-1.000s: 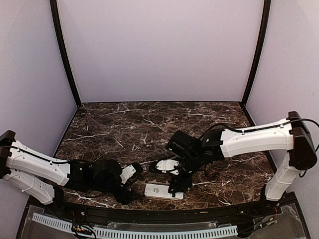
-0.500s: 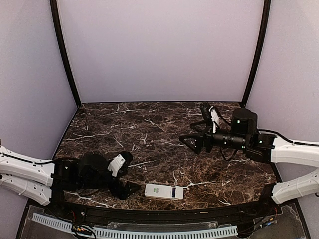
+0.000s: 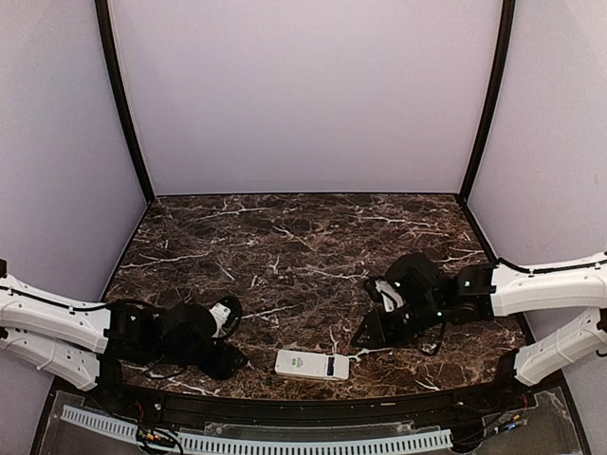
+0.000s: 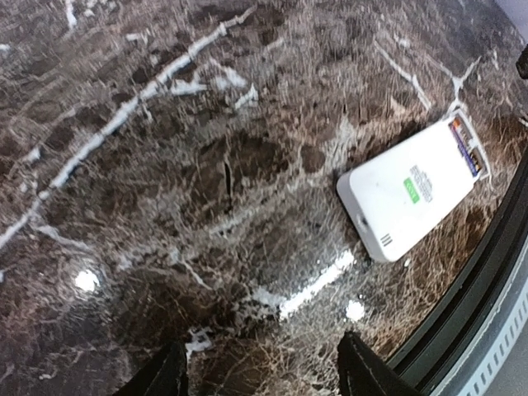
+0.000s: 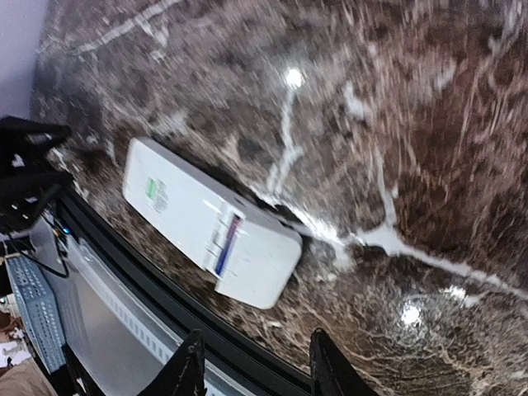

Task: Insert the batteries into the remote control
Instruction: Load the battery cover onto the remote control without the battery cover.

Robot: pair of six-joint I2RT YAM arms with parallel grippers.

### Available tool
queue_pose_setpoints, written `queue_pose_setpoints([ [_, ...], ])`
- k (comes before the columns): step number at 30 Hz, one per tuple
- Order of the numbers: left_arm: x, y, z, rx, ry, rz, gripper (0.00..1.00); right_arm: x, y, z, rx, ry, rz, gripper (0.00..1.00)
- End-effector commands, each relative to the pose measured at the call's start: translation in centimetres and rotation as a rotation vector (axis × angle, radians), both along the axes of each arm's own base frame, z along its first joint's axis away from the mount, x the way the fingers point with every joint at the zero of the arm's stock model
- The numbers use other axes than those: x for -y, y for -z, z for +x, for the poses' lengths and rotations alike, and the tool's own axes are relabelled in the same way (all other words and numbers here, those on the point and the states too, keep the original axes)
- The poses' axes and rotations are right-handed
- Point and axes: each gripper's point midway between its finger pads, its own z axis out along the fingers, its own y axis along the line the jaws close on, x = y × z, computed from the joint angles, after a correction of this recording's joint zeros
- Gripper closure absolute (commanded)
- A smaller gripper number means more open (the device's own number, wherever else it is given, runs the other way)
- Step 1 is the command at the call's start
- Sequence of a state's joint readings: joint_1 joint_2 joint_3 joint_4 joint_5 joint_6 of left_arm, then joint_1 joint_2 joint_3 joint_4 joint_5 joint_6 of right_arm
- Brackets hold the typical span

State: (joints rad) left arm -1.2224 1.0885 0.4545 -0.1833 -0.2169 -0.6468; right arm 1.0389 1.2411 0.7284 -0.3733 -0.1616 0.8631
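The remote control (image 3: 312, 365) lies flat on the dark marble desk (image 3: 285, 237), close to the near edge and about midway between the two arms, its long side along the black rail (image 3: 313, 400) that borders that edge. Its plain white back faces up, with a small green label (image 5: 154, 190) near the middle. At its right end a recess shows a dark bluish strip (image 3: 330, 366) with a touch of red. The left wrist view shows what look like batteries lying in it.

The left tool (image 3: 228, 358) is low over the desk, to the left of the remote and apart from it. In the left wrist view its two black fingertips (image 4: 157, 375) are spread wide with only bare marble between them. It is released and grasps nothing, and the remote (image 4: 412, 188) lies ahead and to one side.

The right tool (image 3: 368, 334) is to the right of the remote and a little farther back, tipped down toward the desk. In the right wrist view its fingertips (image 5: 186, 367) also stand apart and empty, so it too is released, with the remote (image 5: 206, 219) ahead of them and untouched.

The far part of the desk runs back to pale lilac walls (image 3: 303, 95).
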Motion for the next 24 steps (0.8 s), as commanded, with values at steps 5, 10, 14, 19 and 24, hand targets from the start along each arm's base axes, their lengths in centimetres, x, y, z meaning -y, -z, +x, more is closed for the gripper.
queue_pose_setpoints([
  [5, 0.8, 2.4, -1.4, -0.097, 0.062, 0.092, 0.38, 0.2, 4.6, -3.7, -0.239, 0.076, -0.017, 0.62],
  [10, 1.3, 2.8, -0.3, -0.050, 0.072, 0.119, 0.38, -0.4, 6.3, -4.3, -0.282, 0.076, 0.041, 0.60],
  [14, 2.3, 2.7, 0.7, -0.039, 0.085, 0.098, 0.39, -0.6, 6.9, -4.2, -0.279, 0.076, 0.046, 0.60],
  [19, 3.1, 2.8, 1.6, -0.044, 0.096, 0.077, 0.39, -1.2, 7.0, -4.1, -0.271, 0.069, 0.084, 0.65],
  [24, 3.8, 3.9, 2.0, -0.062, 0.117, 0.090, 0.40, -1.3, 7.7, -4.1, -0.279, 0.064, 0.079, 0.65],
])
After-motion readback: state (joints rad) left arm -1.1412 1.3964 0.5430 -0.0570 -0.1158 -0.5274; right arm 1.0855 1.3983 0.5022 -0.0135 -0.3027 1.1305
